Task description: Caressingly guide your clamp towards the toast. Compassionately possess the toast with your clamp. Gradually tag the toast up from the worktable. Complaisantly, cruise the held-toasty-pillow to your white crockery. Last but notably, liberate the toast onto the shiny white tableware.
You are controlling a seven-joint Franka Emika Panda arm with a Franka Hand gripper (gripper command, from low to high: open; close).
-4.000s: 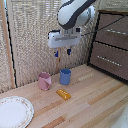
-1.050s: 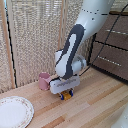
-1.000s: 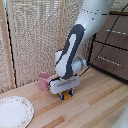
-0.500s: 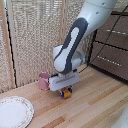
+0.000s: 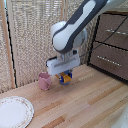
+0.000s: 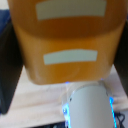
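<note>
Lifted end effector (image 5: 64,76) grips toast (image 5: 65,77) (above worktable (image 5: 87,105))

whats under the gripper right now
The toast shows between the gripper fingers, lifted off the table. The blue cup behind is mostly hidden; the pink cup stands beside.

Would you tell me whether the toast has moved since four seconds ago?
Yes. The toast has left the worktable and is raised in the clamp, nearer the pink cup.

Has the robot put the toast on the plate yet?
Not yet. The clamp is shut on the toast and holds it just above the worktable, so grabbing and lifting look done. Left: carrying it over to the bare white crockery and letting go.
</note>
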